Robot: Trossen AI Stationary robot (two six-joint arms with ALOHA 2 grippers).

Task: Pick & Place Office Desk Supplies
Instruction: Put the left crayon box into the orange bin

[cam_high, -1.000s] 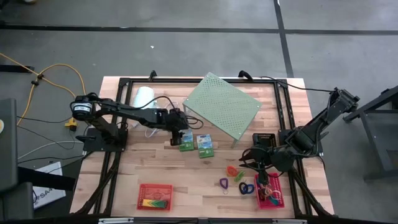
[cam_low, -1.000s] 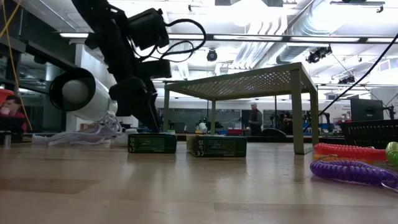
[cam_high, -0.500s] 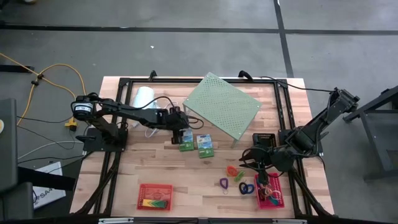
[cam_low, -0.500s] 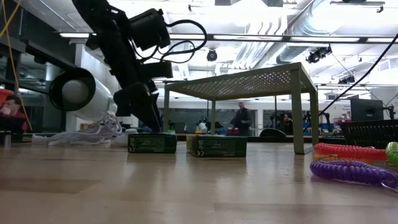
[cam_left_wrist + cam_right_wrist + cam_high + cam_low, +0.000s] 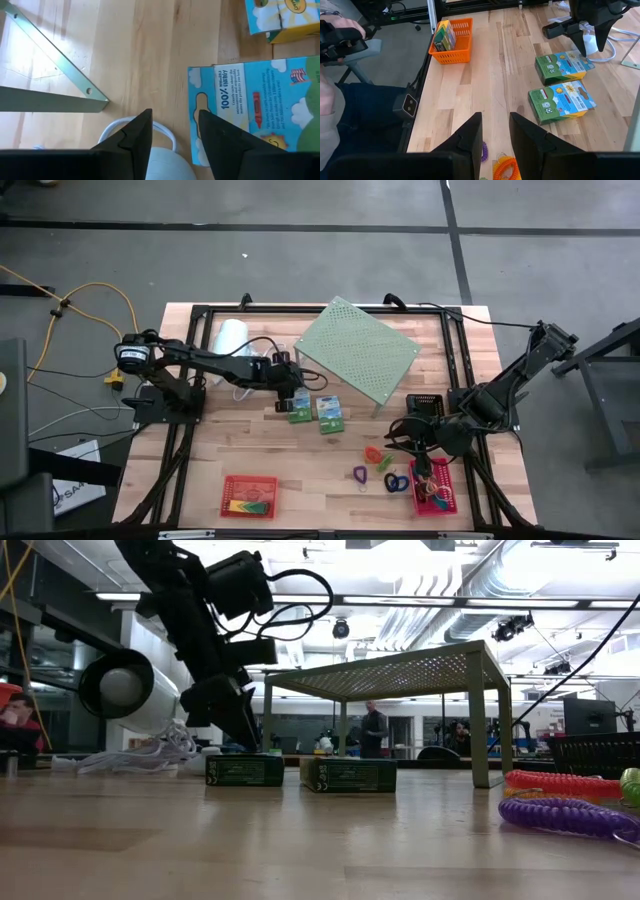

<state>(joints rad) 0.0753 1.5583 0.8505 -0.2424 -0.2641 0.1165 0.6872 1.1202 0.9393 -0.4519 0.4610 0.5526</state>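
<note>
Two green-white boxes lie flat side by side on the table, the left box and the right box. My left gripper is open and points down at the left box's far end, one finger over the box's edge; whether it touches cannot be told. My right gripper is open above coloured coil loops. The pink basket and black basket sit near it. The red basket holds small boxes.
The pale green perforated shelf stands just beyond the boxes, one leg close to my left gripper. A white cylinder with a white cord lies beside it. A seated person shows beyond the table's near edge.
Both grippers have kept their places, but the left one has closed a little. In the room behind the table, a person far off has walked toward the low view's left.
</note>
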